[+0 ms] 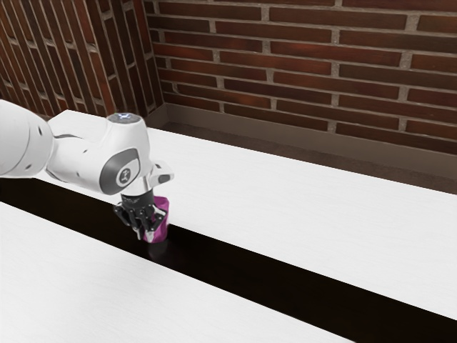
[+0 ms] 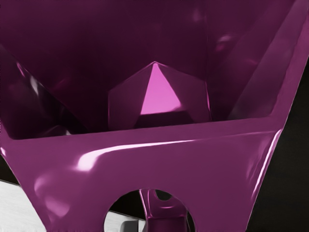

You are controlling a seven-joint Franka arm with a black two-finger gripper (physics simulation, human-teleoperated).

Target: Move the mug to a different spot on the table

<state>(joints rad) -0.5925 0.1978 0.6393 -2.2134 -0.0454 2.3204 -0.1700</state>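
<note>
A glossy magenta mug (image 1: 161, 219) stands upright on the black strip (image 1: 285, 279) that runs across the white table (image 1: 300, 200). My gripper (image 1: 148, 230) reaches down over the mug's side nearest the exterior view's left. Its black fingers (image 1: 151, 233) are open on either side of the mug's handle. In the wrist view the mug (image 2: 159, 159) lies directly under my hand. I look into its faceted inside, and its handle (image 2: 161, 215) sits on the wall closest to the hand.
White tabletop lies on both sides of the black strip, wide toward the exterior view's right. A brick wall (image 1: 300, 64) closes the far side and a second brick wall (image 1: 71, 50) the exterior view's left. My white arm (image 1: 64, 153) comes in from the left.
</note>
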